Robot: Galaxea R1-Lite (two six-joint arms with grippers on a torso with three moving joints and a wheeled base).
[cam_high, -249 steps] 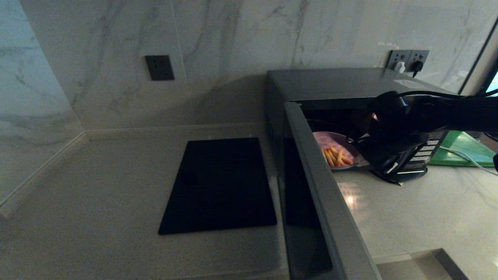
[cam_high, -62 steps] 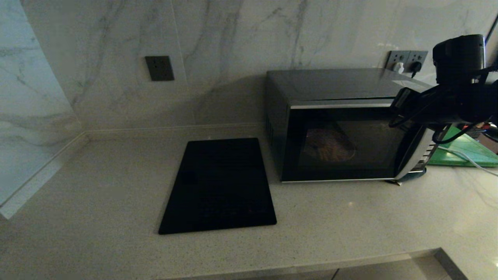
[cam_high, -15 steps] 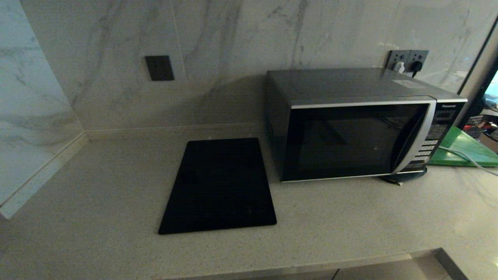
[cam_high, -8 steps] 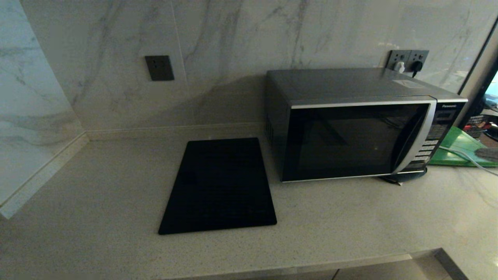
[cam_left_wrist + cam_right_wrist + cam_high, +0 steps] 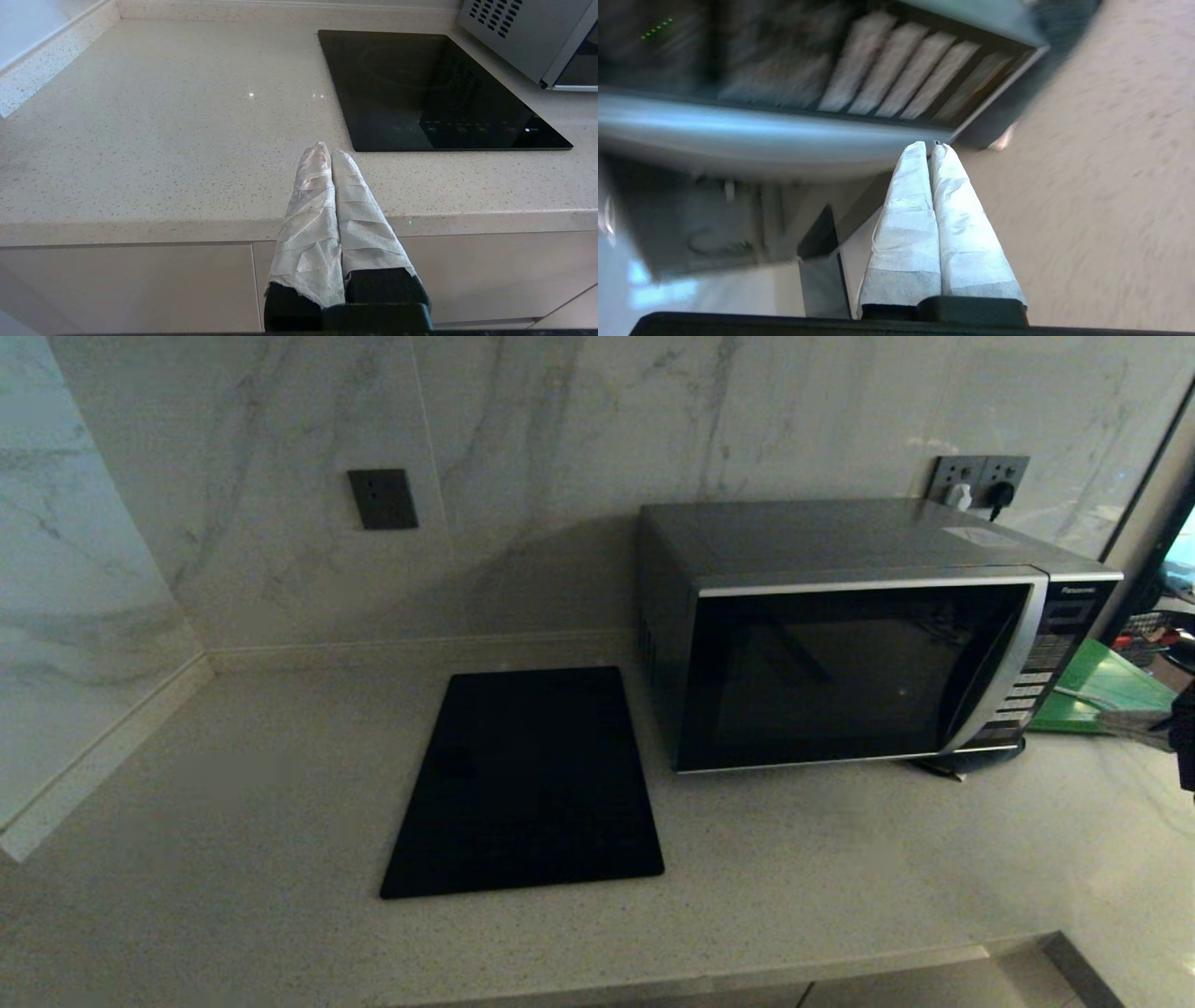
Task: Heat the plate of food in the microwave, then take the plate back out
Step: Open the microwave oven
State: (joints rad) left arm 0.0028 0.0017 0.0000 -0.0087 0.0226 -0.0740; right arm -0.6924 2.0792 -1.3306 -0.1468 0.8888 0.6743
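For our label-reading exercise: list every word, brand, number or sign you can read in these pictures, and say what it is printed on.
"Panasonic": brand name at the top of the button panel of the boxy dark grey microwave.
Button labels on that panel: too small to read.
Pale sticker on the microwave's top: unreadable.
Touch symbols on the flat black rectangular slab: unreadable.

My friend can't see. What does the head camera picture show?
A dark grey Panasonic microwave sits on a pale speckled counter with its door shut. A flat black slab lies to its left, a green board to its right, with marble wall behind.
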